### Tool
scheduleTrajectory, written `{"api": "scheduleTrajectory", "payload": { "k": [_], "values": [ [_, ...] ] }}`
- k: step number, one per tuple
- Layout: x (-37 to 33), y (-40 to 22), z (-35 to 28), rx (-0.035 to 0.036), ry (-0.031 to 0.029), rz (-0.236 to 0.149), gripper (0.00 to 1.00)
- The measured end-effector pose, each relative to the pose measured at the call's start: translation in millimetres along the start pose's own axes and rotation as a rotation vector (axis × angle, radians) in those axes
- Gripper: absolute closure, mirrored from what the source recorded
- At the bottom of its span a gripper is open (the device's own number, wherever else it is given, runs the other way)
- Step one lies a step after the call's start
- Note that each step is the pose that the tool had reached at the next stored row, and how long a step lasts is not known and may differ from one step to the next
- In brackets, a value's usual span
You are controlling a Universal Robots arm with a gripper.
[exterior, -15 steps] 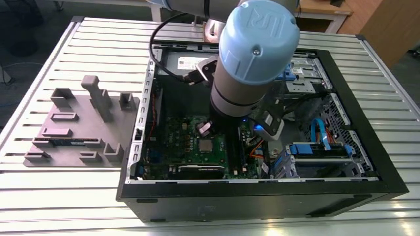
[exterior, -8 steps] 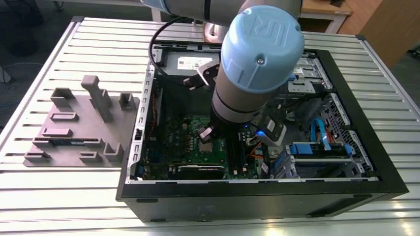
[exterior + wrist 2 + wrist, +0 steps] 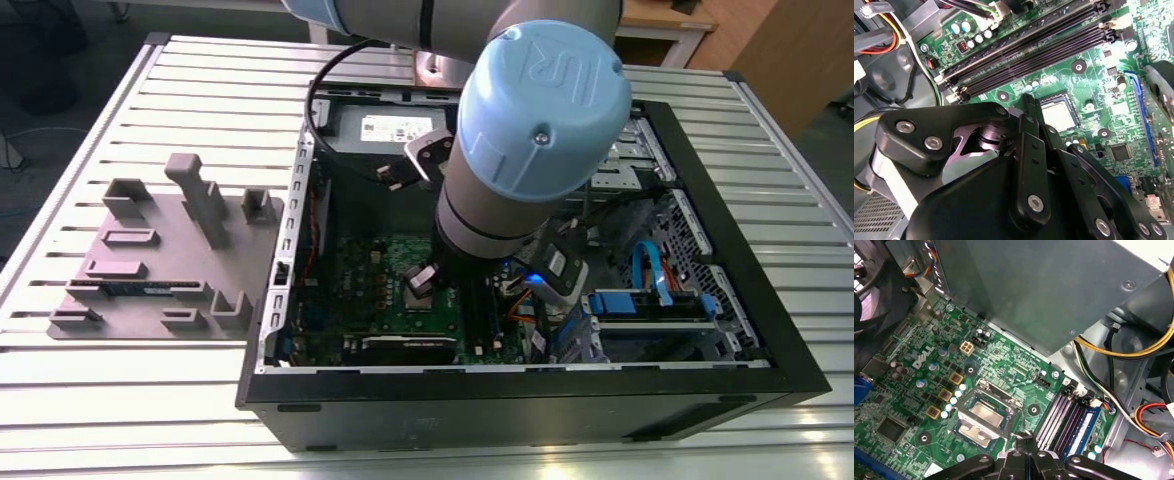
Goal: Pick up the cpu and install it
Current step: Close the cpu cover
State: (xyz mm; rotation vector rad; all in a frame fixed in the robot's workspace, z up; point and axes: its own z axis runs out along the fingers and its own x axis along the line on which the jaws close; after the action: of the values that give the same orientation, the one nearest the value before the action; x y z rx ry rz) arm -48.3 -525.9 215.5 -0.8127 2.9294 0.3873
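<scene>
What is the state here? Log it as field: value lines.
setting: open computer case on a slatted table
cpu: shiny square lying inside the socket on the green motherboard
hand: fingers together, holding nothing, just beside the socket
arm: reaching down into the case
fixture tray: grey, at the exterior view's left of the case

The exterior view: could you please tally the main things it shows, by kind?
Robot arm: 1
Open computer case: 1
Green motherboard: 1
Grey parts holder: 1
Total: 4
</scene>
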Motion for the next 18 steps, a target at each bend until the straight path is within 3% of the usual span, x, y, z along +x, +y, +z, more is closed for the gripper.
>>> {"api": "scheduleTrajectory", "payload": {
  "k": [10,18],
  "values": [
    [-1.3,1.3,0.5,0.0001,0.0000,0.000,0.89],
    [-2.2,2.3,-3.9,0.0000,0.0002,0.000,0.89]
  ]
}}
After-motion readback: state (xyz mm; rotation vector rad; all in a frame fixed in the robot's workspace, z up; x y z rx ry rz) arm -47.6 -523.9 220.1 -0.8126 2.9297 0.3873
